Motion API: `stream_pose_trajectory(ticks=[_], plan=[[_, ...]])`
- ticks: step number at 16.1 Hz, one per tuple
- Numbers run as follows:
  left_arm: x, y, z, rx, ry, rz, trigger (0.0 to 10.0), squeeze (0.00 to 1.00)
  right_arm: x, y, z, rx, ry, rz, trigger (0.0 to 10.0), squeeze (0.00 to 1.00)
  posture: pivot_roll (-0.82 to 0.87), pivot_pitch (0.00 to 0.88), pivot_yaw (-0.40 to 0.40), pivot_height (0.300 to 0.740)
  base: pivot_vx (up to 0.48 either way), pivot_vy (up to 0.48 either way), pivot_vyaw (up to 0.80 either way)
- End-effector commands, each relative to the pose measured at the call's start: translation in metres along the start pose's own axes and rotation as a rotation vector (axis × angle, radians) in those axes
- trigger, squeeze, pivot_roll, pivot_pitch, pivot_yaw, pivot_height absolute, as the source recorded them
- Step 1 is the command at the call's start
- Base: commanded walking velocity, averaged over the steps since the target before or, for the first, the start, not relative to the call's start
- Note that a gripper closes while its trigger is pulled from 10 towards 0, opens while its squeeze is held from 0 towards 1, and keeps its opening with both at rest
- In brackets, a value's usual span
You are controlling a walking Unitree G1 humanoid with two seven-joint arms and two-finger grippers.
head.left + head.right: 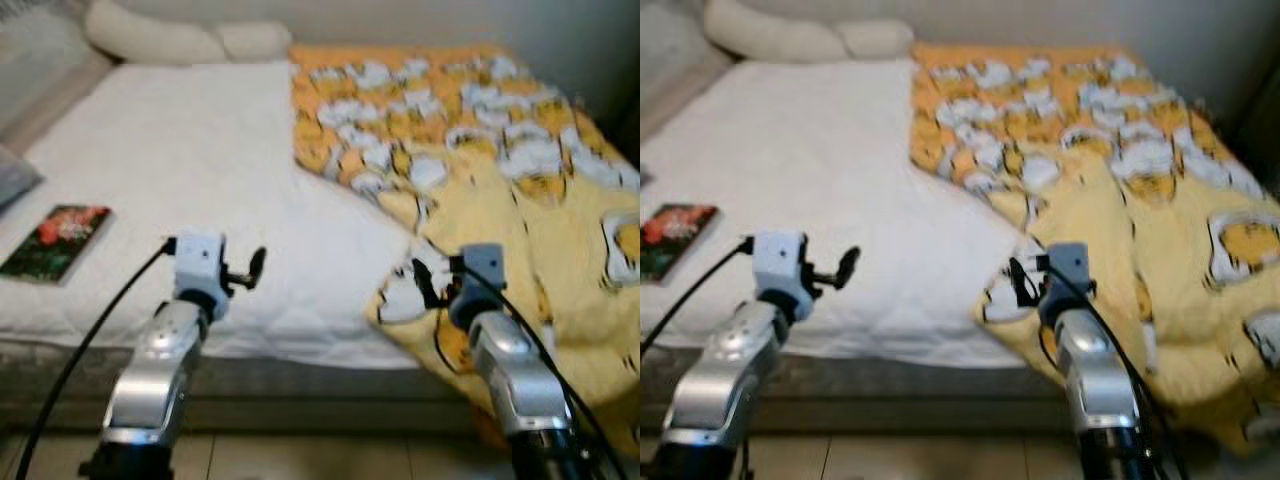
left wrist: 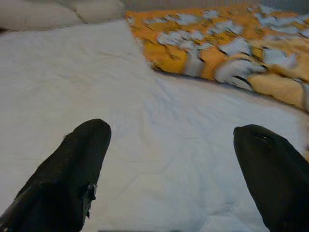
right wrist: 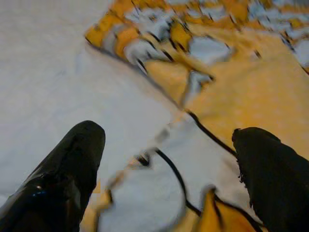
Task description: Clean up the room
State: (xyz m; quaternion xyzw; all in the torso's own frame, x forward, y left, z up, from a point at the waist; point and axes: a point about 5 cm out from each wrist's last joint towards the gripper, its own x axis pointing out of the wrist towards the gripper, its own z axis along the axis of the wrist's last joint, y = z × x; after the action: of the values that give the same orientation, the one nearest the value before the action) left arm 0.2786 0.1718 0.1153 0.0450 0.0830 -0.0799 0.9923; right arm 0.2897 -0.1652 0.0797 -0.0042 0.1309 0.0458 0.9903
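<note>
Right hand [image 1: 428,280] open over the blanket [image 1: 520,200] edge (left hand [image 2: 169,159] open, empty): lower until your fingers straddle the fold, then close

A bedroom: bed [image 1: 200,180], pillows [image 1: 180,40], yellow patterned blanket [image 1: 520,200].

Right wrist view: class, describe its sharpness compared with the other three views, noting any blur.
Right wrist view: the yellow blanket edge is smeared, its black outlines streaked. Left wrist view: the white sheet is soft, the black fingers fairly crisp. Both eye views: mildly soft throughout, the book cover unreadable, lighting even.
</note>
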Motion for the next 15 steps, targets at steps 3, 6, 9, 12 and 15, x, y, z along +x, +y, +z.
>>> stream_pose_trajectory(ticks=[3,6,9,12,15], plan=[[-0.002,0.005,-0.001,0.0,0.009,0.019,10.0,0.0,0.001,0.009,0.003,-0.011,-0.012,0.035,10.0,0.0,-0.03,0.0,0.014,0.74,0.32,0.0,0.0],[-0.002,0.005,0.0,0.0,0.009,0.018,10.0,0.0,0.001,0.009,0.002,-0.016,-0.009,0.038,10.0,0.0,-0.03,0.0,0.013,0.74,0.312,0.0,0.0],[-0.002,0.005,0.0,0.0,0.012,0.015,10.0,0.0,0.002,0.01,0.001,-0.003,0.008,0.047,10.0,0.0,-0.03,0.0,0.013,0.74,0.31,0.0,-0.53],[-0.003,0.004,-0.001,0.017,0.022,0.008,10.0,0.0,0.005,0.016,-0.002,-0.028,0.037,0.111,10.0,0.0,-0.02,0.0,0.013,0.74,0.283,0.0,0.0],[-0.009,0.001,-0.006,0.072,0.073,-0.072,10.0,0.0,0.016,0.024,-0.013,0.049,0.15,0.186,10.0,1.0,-0.01,0.0,0.007,0.74,0.0,0.0,0.0]])
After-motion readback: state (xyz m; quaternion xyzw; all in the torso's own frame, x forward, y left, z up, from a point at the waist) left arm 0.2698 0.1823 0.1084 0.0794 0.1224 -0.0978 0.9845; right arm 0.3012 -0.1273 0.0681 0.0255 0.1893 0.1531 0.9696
